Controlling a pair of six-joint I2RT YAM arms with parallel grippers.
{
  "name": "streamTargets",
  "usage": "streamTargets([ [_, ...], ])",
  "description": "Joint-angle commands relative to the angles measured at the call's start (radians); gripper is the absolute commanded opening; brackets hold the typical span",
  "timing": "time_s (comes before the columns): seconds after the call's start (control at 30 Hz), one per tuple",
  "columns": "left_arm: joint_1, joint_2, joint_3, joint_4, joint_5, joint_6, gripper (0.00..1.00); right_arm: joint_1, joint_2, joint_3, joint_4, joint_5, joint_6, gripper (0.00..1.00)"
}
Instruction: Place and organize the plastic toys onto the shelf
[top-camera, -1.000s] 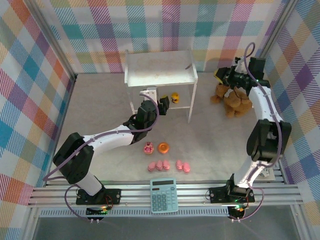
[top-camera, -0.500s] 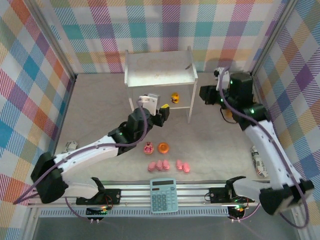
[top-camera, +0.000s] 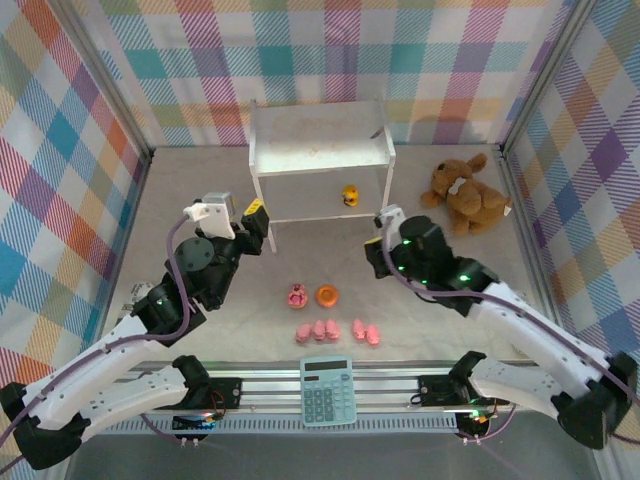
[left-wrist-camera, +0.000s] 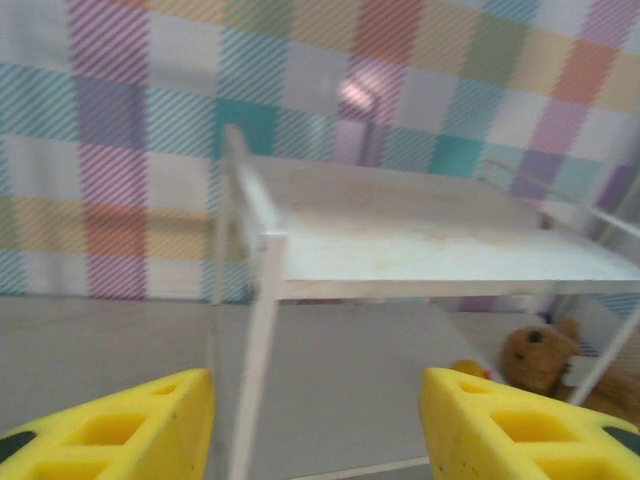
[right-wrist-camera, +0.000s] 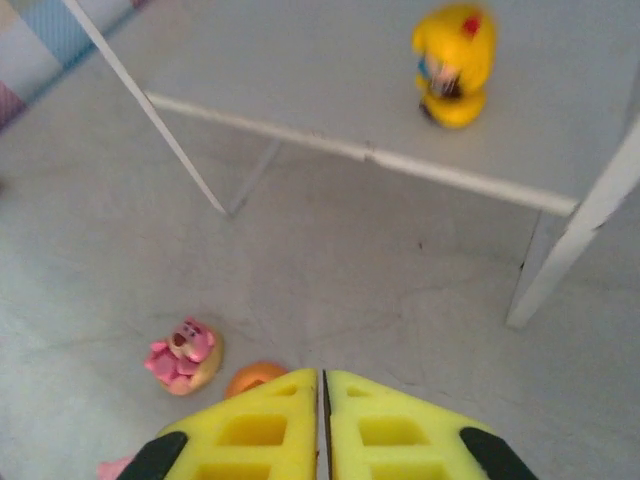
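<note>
From above, the left gripper (top-camera: 240, 220) is hovering by the left legs of the shelf (top-camera: 320, 150), the right gripper (top-camera: 376, 256) near its right front leg; the yellow duck (top-camera: 350, 195) is standing on the lower board, while the cupcake piece (top-camera: 297, 296), orange ring (top-camera: 327, 294) and left-to-right row of pigs (top-camera: 335, 331) are lying on the worktop (top-camera: 330, 255), nearer the right arm. The left wrist view is showing jaws partly apart, gripping nothing, the duck mostly cut off by a finger (left-wrist-camera: 520, 430). The right wrist view is showing jaws pressed together, empty, the ring lying just ahead-left, half hidden.
</note>
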Motion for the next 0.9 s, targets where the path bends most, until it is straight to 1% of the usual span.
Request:
streamTargets([
  [0.0, 0.069, -0.021, -0.033, -0.036, -0.014, -0.019, 0.57, 0.017, 0.071, -0.011, 0.251, 0.082, 0.054, 0.11],
  [0.13, 0.161, -0.012, -0.043, -0.064, 0.065, -0.072, 0.57, 0.022, 0.17, 0.031, 0.319, 0.122, 0.058, 0.1],
  [0.3, 0.23, 0.003, -0.064, -0.049, 0.137, -0.105, 0.57, 0.022, 0.235, 0.056, 0.384, 0.193, 0.07, 0.1],
  [0.53, 0.283, 0.035, -0.064, -0.036, 0.181, -0.103, 0.57, 0.022, 0.34, 0.102, 0.438, 0.244, 0.084, 0.1],
  [0.87, 0.338, 0.017, -0.073, -0.048, 0.216, -0.1, 0.57, 0.021, 0.425, 0.163, 0.436, 0.244, 0.099, 0.1],
])
